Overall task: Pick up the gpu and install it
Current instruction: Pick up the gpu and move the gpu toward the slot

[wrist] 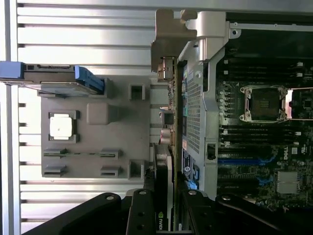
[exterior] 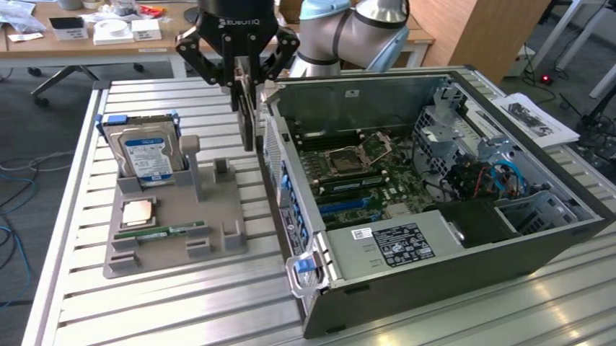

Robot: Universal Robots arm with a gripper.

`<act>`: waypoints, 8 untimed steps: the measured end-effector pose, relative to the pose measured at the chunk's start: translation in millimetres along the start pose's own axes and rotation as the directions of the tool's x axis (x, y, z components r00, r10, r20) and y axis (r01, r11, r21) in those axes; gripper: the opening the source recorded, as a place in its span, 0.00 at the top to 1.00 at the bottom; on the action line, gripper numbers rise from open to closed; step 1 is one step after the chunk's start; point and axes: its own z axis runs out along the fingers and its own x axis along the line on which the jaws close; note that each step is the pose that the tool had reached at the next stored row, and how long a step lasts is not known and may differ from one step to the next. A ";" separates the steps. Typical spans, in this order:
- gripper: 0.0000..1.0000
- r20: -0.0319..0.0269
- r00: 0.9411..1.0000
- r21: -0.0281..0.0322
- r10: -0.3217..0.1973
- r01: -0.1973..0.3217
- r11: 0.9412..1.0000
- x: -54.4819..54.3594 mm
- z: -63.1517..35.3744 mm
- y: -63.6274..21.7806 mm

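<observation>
Nearest the wrist camera, the black two-fingered claw is clamped on the gpu \- a thin dark circuit card with a silver metal bracket at its far end, seen edge-on with one finger pressed to each face. In the exterior view the claw hangs from above and the gpu stands upright below it, gripped by its upper edge. The card sits between two things: the grey moulded parts tray on the exterior view's left and the open dark computer case on its right. It is just beside the case's perforated side wall, outside it, not over the green motherboard. On the tray rest a silver hard drive with a blue label, a square processor chip and a narrow green memory stick \- all well apart from the claw. Tray and case stand on a slatted aluminium worktop.
</observation>
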 end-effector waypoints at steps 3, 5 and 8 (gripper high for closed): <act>0.73 0.000 1.000 0.000 0.000 0.000 1.000 -5.3 0.1 0.0; 0.73 0.000 1.000 0.000 0.000 0.000 1.000 -9.3 0.3 0.1; 0.73 0.000 1.000 0.000 0.000 0.000 1.000 -15.2 0.3 0.1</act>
